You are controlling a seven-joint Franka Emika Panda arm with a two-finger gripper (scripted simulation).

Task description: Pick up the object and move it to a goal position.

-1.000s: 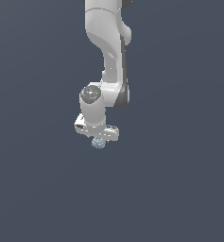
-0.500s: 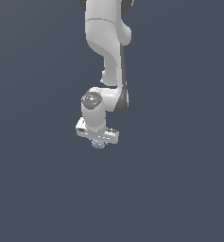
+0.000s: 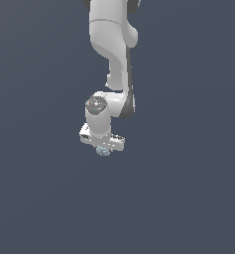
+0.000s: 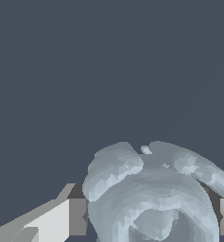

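Note:
The object (image 3: 104,151) is a tiny pale blue-grey lumpy thing that peeks out just below the white hand in the exterior view. In the wrist view the object (image 4: 153,194) fills the space between the two fingers (image 4: 52,222), which press on it from both sides. My gripper (image 3: 103,149) is shut on the object, which still rests on the dark grey floor. The white arm rises from the hand to the top of the exterior view. No goal marker shows.
Plain dark grey ground (image 3: 188,198) surrounds the arm on all sides. No other objects show.
The gripper has come down a little. The grip on the object is new.

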